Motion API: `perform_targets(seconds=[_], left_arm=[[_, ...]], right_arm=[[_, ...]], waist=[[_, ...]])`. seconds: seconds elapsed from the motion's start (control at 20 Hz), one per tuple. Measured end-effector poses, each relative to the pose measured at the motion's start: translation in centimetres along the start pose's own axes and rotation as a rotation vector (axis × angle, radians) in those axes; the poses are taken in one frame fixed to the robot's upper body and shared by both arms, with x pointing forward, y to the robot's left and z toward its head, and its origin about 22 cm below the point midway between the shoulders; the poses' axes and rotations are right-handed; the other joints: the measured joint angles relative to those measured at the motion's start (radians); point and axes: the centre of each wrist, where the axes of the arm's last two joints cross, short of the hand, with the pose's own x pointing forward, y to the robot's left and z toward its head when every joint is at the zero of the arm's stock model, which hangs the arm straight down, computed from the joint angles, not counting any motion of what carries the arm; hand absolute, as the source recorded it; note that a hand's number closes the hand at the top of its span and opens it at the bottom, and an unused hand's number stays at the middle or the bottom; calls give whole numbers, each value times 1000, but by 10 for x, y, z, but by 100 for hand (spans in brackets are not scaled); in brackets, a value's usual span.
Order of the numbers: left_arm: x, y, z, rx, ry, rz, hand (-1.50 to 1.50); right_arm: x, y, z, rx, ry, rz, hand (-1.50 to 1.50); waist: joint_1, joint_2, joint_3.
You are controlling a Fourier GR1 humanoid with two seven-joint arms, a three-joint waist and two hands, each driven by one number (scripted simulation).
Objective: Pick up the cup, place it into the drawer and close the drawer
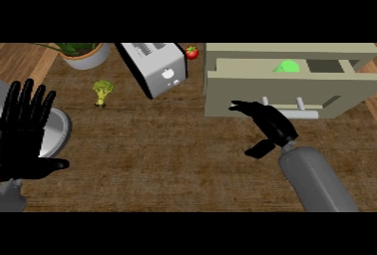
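A beige drawer (280, 94) stands pulled out at the upper right, with a pale handle (298, 113) on its front. Inside it lies a green cup (287, 66), only its top showing above the drawer's wall. My right hand (267, 121) is at the drawer's front panel, fingers straight and pointing up-left, their tips touching the panel just left of the handle. It holds nothing. My left hand (26, 132) rests open at the left edge, fingers up.
A silver toaster (154, 67) stands at the top middle, a strawberry (192, 52) to its right. A broccoli floret (102, 91) lies on the wooden counter (162, 159). A potted plant (83, 54) is top left. A grey round plate (55, 132) sits behind my left hand.
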Motion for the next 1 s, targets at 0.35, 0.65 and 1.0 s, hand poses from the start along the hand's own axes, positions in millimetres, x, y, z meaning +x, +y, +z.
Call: perform_targets(seconds=[0.35,0.65,1.0], left_arm=[[3,7,1,-4,2,8,-150],[-5,17,-1,-25,4,24,-150],[-8,12,-5,-53,5,27,-150]], right_arm=[[-24,-15,-34,16,-2,-42,-150],[-43,-44,-46,33,-18,-70,-150],[-56,-66,-47,79,-27,-107,-150]], waist=[[9,0,-2],[19,-1,-4],[39,4,-3]])
